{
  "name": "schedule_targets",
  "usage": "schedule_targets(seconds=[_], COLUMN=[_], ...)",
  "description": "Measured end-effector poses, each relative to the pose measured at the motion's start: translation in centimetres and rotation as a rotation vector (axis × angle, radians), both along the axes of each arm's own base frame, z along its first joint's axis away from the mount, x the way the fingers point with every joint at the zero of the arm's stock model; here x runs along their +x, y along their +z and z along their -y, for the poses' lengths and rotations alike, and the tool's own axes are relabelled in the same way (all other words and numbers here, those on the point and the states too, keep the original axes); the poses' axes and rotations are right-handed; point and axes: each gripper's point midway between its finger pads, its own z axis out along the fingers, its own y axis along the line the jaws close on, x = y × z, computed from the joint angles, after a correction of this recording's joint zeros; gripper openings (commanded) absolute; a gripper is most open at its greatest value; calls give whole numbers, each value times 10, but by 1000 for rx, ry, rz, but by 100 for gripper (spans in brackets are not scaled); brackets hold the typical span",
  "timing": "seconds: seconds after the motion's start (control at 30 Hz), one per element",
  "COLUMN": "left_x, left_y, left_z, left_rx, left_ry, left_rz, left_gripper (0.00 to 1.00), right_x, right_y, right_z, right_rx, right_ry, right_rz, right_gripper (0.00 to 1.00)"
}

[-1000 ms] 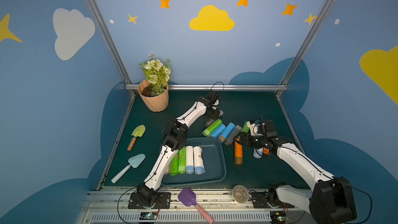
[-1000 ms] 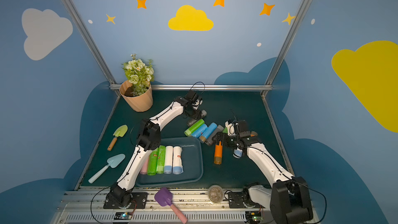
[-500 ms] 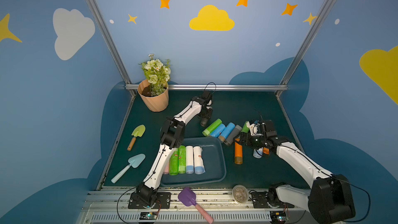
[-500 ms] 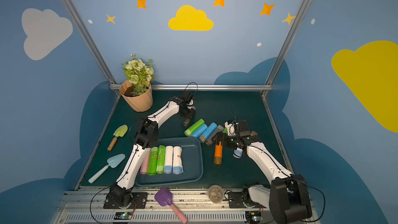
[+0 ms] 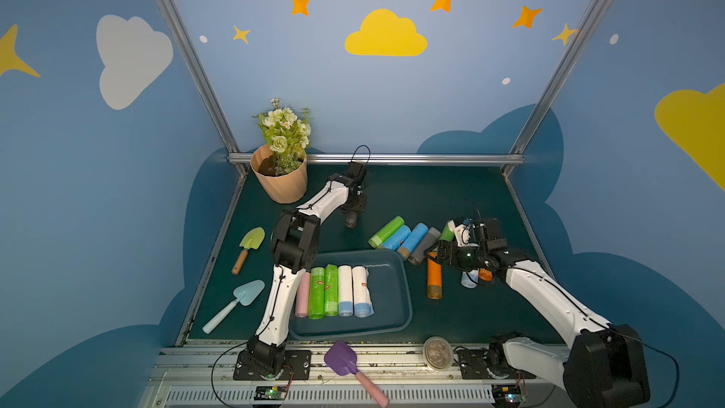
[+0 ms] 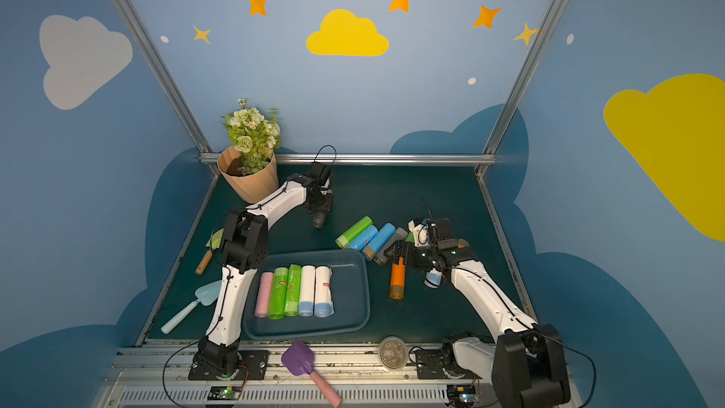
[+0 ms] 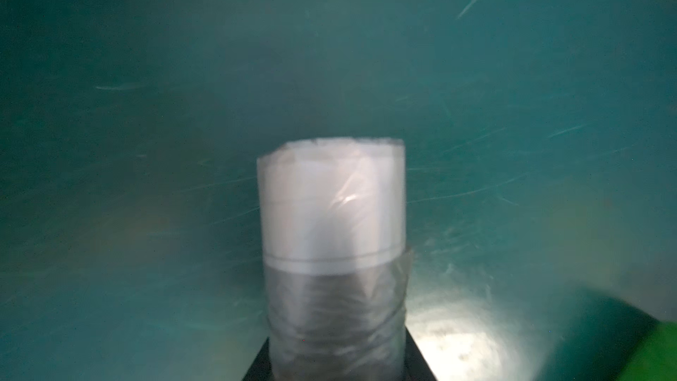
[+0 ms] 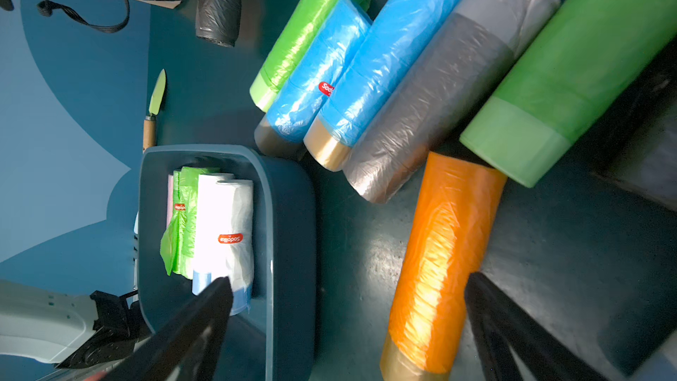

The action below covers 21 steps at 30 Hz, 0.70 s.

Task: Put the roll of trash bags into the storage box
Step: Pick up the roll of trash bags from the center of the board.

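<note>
Top views both show the left pincer (image 5: 354, 209) reaching far across the worktop (image 5: 412, 198). It pinches a dark grey roll (image 5: 350, 222) by one end, so the rest hangs tilted below it; whether the low end touches the surface I cannot tell. That end grip probably leaves the roll's length free to be laid flat. The storage box (image 5: 392, 288) lies near the front, well apart from this roll. Five packed rolls (image 5: 333, 294) lie side by side against its left part, which keeps the right part bare for more. The right pincer (image 5: 438, 257) hovers spread wide over the far end of an orange roll (image 5: 433, 276), beside a row of loose rolls (image 5: 404, 235) just off the box's far right corner. Left wrist view: the dark grey roll (image 7: 333, 251) sticks straight out from between the jaws, pale band outermost, the worktop behind it blurred. Right wrist view: the black fingers (image 8: 198, 324) stand wide apart with the orange roll (image 8: 439, 262) between them, nearer one finger. I judge they are lined up to close across its width. The storage box (image 8: 289, 236) sits just beside.
</note>
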Motion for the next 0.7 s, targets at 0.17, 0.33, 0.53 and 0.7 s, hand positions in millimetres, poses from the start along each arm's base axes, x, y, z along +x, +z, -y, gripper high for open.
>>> schedule_targets(seconds=[0.17,0.33,0.53,0.7], left_x=[-22,-54,-109,-155], left_y=[39,67,81,80], left_z=[-1,8,26,29], left_rx=[-48,-88,-134,-172], left_ry=[24,24,37,81], left_rz=[47,85,80,62], left_gripper=[36,36,36,35], right_x=[-9,-23,-44,-54], right_y=[15,27,34,36], right_z=[-2,-7,-16,-19], right_rx=[10,11,-15,-28], right_ry=[12,39,80,91], right_rz=[37,70,97,104], right_gripper=[97,97,97,97])
